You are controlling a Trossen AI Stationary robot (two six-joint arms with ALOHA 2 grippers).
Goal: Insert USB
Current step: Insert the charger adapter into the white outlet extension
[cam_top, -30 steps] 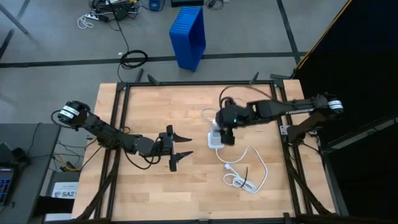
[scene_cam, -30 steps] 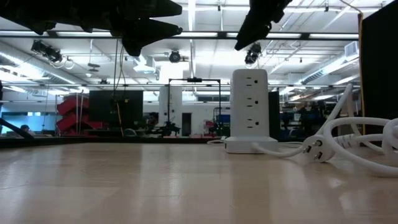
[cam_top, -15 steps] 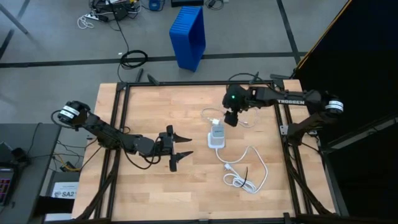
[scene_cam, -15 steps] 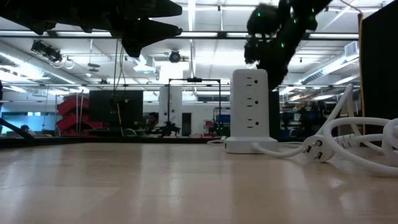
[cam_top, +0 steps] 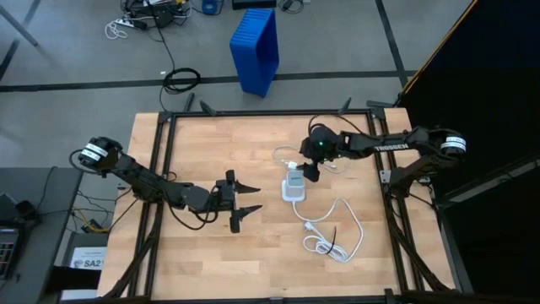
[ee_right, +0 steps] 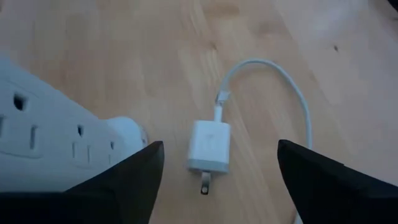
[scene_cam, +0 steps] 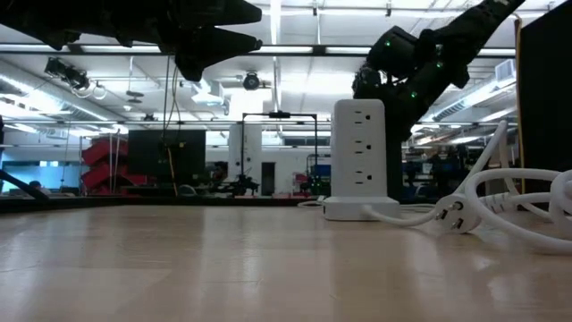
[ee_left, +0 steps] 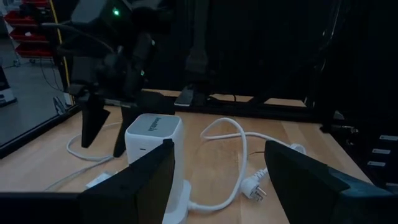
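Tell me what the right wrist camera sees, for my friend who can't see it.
A small white charger block lies on the wooden table, with the USB cable curving to the plug beside it. The right gripper hangs above it, fingers open. A white power strip stands nearby.

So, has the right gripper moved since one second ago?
Yes. In the high view the right gripper has moved from above the white power tower toward the table's far edge, beside the tower.

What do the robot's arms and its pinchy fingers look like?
Both arms are dark, thin and jointed. The left gripper has two black pointed fingers like a beak. The right gripper has them too, beneath a small glowing green light. The right arm carries white lettering, and each arm has a white-banded base with black cables alongside.
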